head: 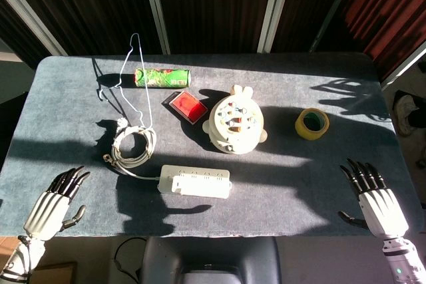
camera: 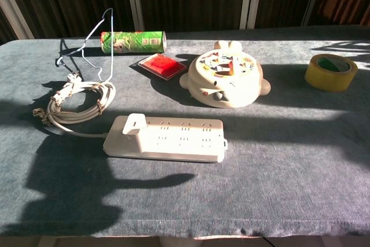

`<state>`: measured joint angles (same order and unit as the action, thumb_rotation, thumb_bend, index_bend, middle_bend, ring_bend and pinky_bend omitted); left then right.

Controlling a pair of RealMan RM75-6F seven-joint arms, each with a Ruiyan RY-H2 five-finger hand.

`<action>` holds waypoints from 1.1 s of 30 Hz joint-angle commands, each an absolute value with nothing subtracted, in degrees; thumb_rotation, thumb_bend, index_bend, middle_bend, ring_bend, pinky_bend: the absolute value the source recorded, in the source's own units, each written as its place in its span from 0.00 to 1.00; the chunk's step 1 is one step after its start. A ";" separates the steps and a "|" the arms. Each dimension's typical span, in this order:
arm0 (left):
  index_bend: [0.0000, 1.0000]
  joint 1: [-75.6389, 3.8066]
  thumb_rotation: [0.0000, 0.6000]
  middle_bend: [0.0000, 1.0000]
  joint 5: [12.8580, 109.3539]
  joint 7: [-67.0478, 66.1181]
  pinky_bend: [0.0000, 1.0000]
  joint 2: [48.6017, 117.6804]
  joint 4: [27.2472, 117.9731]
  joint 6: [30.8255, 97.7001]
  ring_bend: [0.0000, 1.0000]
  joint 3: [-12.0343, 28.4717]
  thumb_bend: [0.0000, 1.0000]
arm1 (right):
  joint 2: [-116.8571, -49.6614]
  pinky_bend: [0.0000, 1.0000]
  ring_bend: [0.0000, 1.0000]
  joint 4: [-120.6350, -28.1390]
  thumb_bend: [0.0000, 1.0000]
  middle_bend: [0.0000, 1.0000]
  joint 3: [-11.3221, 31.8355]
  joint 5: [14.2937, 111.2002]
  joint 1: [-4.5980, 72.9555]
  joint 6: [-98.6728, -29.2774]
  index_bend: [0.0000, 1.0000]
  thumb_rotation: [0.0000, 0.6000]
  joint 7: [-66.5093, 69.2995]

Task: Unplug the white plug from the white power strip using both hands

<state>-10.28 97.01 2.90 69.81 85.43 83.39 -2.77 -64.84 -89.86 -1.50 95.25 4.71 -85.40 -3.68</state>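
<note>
Not started: plug (camera: pixel 134 124) seated at the left end of the power strip (camera: pixel 173 140), lower centre; left hand (head: pixel 54 203) and right hand (head: pixel 373 197) at bottom corners, fingers spread, holding nothing.

Grey table (head: pixel 319 184); power strip (head: pixel 195 181); tape roll (head: pixel 311 124)

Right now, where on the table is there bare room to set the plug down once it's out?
Bare cloth lies right of the power strip, below the tape roll, toward the right hand. The strip's near edge is free too. Crowded: the coiled cable, hanger, can, red box and toy.
</note>
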 commanded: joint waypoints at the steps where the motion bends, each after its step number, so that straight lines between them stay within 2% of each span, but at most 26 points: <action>1: 0.00 -10.42 1.00 0.00 99.91 6.57 0.12 72.93 83.59 85.75 0.00 -3.28 0.42 | -64.71 0.00 0.00 -90.02 0.12 0.00 -1.60 95.36 4.74 -85.35 0.00 1.00 -3.31; 6: 0.00 -11.40 1.00 0.00 105.91 9.73 0.12 81.95 78.39 87.08 0.00 -5.61 0.41 | -64.30 0.00 0.00 -90.15 0.12 0.00 -1.78 95.28 4.84 -84.95 0.00 1.00 -2.23; 11: 0.00 -13.43 1.00 0.00 109.04 3.67 0.12 87.06 79.72 82.42 0.00 -7.54 0.40 | -63.55 0.00 0.00 -90.27 0.12 0.00 -2.20 95.68 5.15 -84.29 0.00 1.00 -1.12; 16: 0.00 -15.05 1.00 0.00 106.30 -1.24 0.12 94.22 77.75 78.63 0.00 -4.64 0.40 | -63.06 0.00 0.00 -90.23 0.12 0.00 -2.36 95.73 5.13 -84.29 0.00 1.00 -0.21; 21: 0.00 -16.40 1.00 0.00 104.83 -3.01 0.12 103.52 69.73 79.36 0.00 -1.33 0.40 | -62.93 0.00 0.00 -90.24 0.12 0.00 -2.36 95.38 5.07 -84.10 0.00 1.00 -0.16; 33: 0.00 -21.57 1.00 0.00 104.92 -10.32 0.12 114.52 58.87 79.19 0.00 1.52 0.39 | -62.21 0.00 0.00 -91.13 0.12 0.00 -3.04 94.97 5.68 -81.81 0.00 1.00 0.31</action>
